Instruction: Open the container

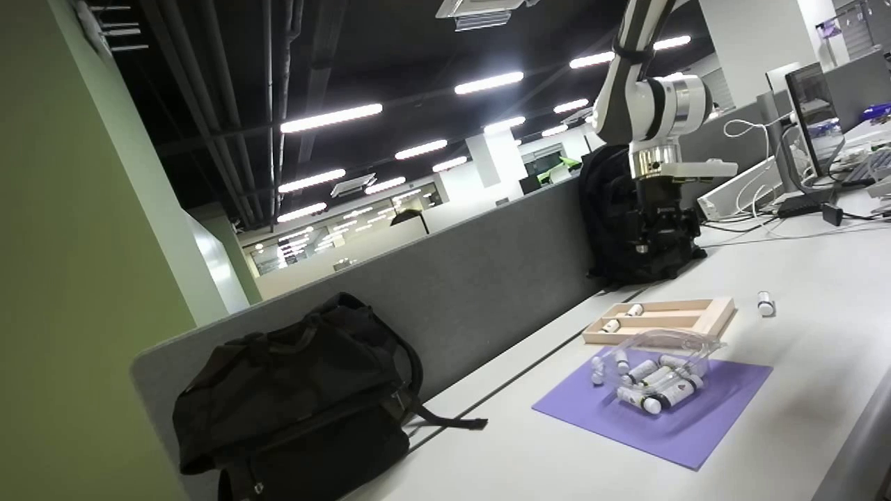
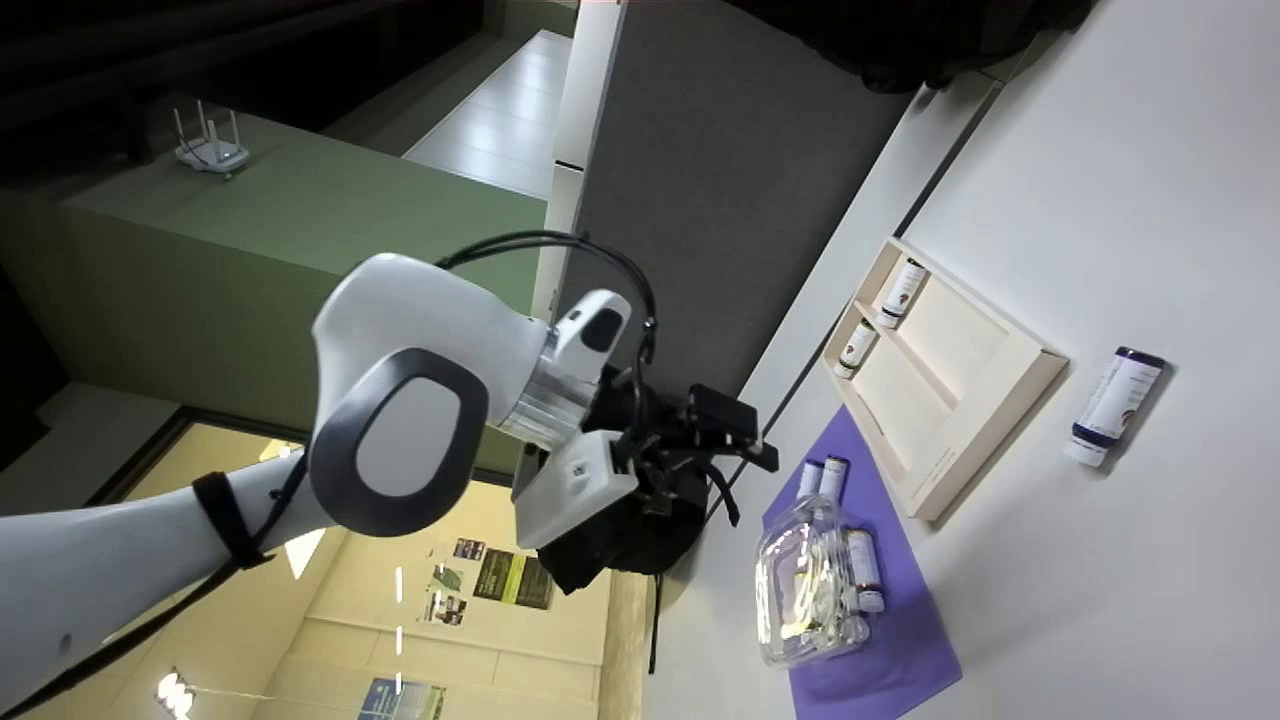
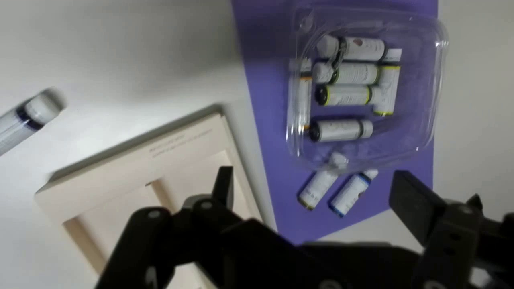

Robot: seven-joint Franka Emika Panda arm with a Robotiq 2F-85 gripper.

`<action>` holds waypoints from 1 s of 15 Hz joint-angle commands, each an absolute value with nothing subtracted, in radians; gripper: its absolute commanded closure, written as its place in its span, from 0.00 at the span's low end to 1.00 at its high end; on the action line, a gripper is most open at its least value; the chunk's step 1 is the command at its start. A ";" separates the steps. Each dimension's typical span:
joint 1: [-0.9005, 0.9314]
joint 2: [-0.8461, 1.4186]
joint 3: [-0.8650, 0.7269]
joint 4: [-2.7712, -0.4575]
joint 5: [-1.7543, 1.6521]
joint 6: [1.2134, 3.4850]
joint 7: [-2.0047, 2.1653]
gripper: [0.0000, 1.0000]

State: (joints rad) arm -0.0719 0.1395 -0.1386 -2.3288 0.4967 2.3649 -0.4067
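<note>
Black claw (image 3: 314, 189) empty, spread wide. Rectangular tan wooden box (image 2: 988, 428) lies below, wrist-view left; long axis apparently square to the partitioned edge of the white table (image 1: 800, 348).

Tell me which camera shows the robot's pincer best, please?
The wrist view. It shows the pincer up close, with its two fingers spread wide apart. In both exterior views it looks smaller; in an exterior view its black shape blends into the black bag behind it.

Low tan rectangular container (image 2: 938, 385), two long compartments, flat on white table (image 2: 1150, 200), beside purple mat (image 2: 905, 650)
</note>
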 commanded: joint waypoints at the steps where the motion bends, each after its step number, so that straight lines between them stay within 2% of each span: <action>1: -0.115 0.233 -0.075 -2.311 0.535 2.229 -0.461 0.00; 4: -0.122 0.273 -0.058 -2.341 0.453 2.106 -0.413 0.00; 15: -0.140 0.307 -0.050 -2.367 0.425 2.154 -0.386 0.00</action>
State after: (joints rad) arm -0.1190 0.3073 -0.0702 -2.3694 0.4337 2.1539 -0.3922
